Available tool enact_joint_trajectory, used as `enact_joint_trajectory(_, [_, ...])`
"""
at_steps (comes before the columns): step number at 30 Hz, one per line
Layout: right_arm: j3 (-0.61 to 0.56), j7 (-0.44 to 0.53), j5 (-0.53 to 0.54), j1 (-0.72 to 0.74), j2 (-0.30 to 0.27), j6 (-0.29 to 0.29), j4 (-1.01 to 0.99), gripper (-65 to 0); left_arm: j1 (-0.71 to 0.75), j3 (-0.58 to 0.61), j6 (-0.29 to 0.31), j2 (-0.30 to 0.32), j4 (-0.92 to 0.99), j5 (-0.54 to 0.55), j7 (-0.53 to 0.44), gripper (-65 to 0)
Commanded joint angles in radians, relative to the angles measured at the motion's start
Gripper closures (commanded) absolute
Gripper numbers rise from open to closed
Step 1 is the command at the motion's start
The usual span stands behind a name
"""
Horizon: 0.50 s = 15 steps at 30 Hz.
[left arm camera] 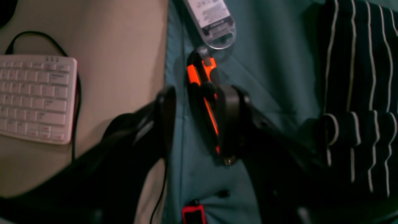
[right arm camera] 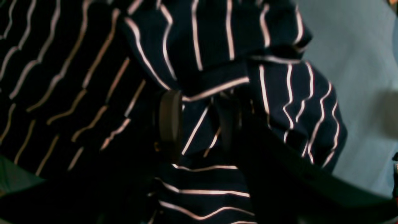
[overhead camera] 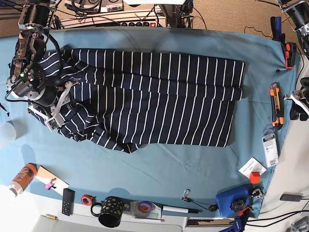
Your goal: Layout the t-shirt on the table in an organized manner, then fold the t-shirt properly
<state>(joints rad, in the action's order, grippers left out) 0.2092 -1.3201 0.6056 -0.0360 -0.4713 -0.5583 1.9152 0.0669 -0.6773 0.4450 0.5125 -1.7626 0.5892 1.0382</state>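
Teal cloth covers the surface point(overhead camera: 159, 174), and clutter lines its near edge: a can point(overhead camera: 21, 178) at 8 o'clock, a spotted mug point(overhead camera: 110, 210) at 6, a blue box point(overhead camera: 232, 200) at 5. Beyond these, the shirt point(overhead camera: 159, 104) lies spread across the middle, its long side running 9 to 3, its 9 o'clock end rumpled. There the right fingers point(right arm camera: 199, 123) stand part-way apart and empty, well above the striped cloth. The left fingers point(left arm camera: 199, 119) hang off the 3 o'clock edge, apart and empty, over an orange knife point(left arm camera: 203, 93) on the teal cloth, with the shirt's end well clear to one side. A white keyboard point(left arm camera: 34, 96) lies on the bare top beside that edge.
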Motion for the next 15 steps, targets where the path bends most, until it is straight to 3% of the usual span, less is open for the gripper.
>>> enact_joint_trajectory(1, [0.006, 0.036, 0.008, 0.014, -0.019, -0.009, 0.016, -20.6, -0.009, -0.006, 0.0, 0.023, -0.015, 0.018, -0.031, -23.0])
enact_joint_trajectory(7, [-0.024, 0.093, -0.021, 0.014, 0.013, -0.013, 0.014, -20.6, -0.009, -0.006, 0.0, 0.022, -0.015, 0.018, -0.045, -23.0])
enact_joint_trajectory(13, [-0.167, 0.265, -0.314, 0.014, 0.061, 0.039, 0.014, -20.6, -0.009, -0.006, 0.0, 0.022, -0.015, 0.018, -0.044, -23.0])
enact_joint_trajectory(15, [-0.221, 0.272, -0.384, 0.016, 0.061, 0.101, 0.014, -20.6, -0.008, -0.006, 0.0, 0.022, -0.015, 0.018, -0.044, -23.0])
